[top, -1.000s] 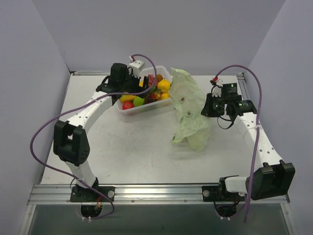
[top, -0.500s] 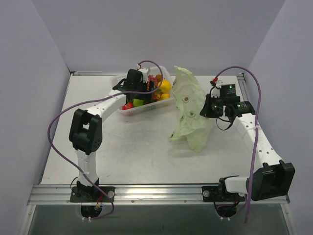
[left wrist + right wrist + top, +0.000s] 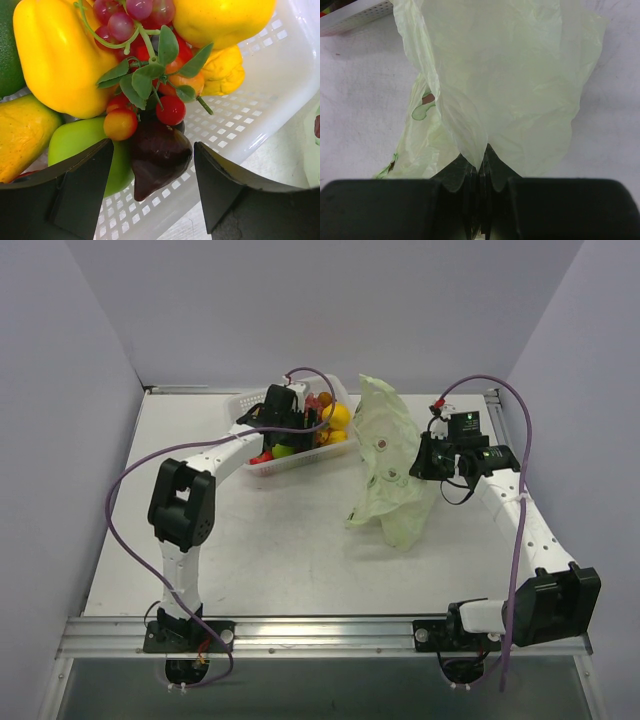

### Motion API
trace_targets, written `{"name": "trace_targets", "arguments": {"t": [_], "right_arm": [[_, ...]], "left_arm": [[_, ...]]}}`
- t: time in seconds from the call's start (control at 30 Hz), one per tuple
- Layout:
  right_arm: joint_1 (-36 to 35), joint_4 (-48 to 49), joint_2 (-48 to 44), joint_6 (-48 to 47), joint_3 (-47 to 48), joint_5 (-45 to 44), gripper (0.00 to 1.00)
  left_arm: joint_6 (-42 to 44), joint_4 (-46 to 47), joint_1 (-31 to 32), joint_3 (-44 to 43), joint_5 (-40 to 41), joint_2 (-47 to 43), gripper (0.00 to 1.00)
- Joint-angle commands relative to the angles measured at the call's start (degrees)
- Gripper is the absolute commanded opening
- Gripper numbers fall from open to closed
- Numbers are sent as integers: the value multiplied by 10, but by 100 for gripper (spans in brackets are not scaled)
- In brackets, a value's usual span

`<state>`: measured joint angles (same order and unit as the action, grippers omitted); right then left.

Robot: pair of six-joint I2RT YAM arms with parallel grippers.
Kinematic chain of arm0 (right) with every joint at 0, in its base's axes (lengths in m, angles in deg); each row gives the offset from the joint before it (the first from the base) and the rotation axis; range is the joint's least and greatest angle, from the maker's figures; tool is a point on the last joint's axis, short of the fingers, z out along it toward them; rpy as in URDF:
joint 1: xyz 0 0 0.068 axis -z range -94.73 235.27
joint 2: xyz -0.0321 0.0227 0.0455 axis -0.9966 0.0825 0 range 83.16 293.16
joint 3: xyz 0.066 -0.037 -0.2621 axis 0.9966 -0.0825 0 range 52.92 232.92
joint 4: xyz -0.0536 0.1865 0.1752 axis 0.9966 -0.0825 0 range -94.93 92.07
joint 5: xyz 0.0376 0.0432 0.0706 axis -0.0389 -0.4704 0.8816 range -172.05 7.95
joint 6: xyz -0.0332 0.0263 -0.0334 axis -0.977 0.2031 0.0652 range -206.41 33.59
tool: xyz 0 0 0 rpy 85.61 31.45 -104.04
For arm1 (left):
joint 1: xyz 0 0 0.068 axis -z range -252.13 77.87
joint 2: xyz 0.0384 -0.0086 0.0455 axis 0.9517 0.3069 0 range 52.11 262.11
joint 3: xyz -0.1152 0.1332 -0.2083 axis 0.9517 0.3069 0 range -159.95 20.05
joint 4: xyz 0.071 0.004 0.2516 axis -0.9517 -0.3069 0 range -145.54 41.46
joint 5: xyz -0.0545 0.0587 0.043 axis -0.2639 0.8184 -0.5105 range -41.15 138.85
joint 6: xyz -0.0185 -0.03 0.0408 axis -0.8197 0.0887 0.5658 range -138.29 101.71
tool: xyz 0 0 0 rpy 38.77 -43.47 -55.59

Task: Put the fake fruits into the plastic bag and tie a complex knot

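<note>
Top external, left side: the left arm now reaches well into the white basket, whereas a second ago it hung over the basket's left end. The left pincer sits low among the fake fruits.
Left pincer: spread, though narrower than a moment ago. In the left wrist view its fingers stand either side of a dark purple fruit, with a gap on each side, so nothing is gripped yet.
Meaning for the task: a first pick looks to be lining up. Every fruit in view lies in the basket and none is in the bag.
Left wrist only: a yellow pepper, a grape bunch and a leafy stem with small red and orange berries draped over the purple fruit. A green fruit touches the purple one's left side. From above this is just a heap of colour.
Risk: the stem may well snag as the fruit lifts.
Plastic bag: standing on the worktop just right of the basket, held up as before. Whether its mouth gapes I cannot tell.
Right pincer: pressed together on the bag, unchanged.
Right wrist only: thin film pinched in the right pincer's closed jaws, and an avocado print low on the bag. The top view hides that contact.
</note>
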<state>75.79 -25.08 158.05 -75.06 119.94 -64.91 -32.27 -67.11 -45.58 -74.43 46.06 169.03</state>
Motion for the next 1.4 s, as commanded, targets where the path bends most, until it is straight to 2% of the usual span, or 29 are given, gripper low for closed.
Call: {"name": "trace_targets", "arguments": {"t": [0.0, 0.13, 0.3, 0.4, 0.67, 0.83, 1.03, 1.2, 1.37], "right_arm": [[-2, 13, 2, 3, 1, -10, 0], [-2, 16, 6, 5, 0, -8, 0], [-2, 17, 7, 2, 1, -9, 0], [-3, 19, 9, 2, 3, -7, 0], [-4, 25, 12, 8, 6, 5, 0], [-6, 26, 13, 20, 8, 21, 0], [-4, 29, 16, 60, 17, 92, 0], [5, 57, 20, 125, 4, 168, 0], [15, 88, 18, 158, -28, 208, 0]], "left_arm": [[-24, -12, 3, -26, -9, 17, 76], [-27, -16, 3, -33, -13, 23, 70], [-31, -28, 2, -36, -28, 9, 50], [-33, -29, 1, -35, -39, -9, 44], [-25, 13, 0, -28, -63, -85, 42], [-64, 75, 1, 20, -155, -147, 41], [-137, 177, 16, 83, -259, -208, 41], [-150, 206, 46, 85, -279, -222, 41], [-146, 212, 83, 78, -259, -195, 41]]}}
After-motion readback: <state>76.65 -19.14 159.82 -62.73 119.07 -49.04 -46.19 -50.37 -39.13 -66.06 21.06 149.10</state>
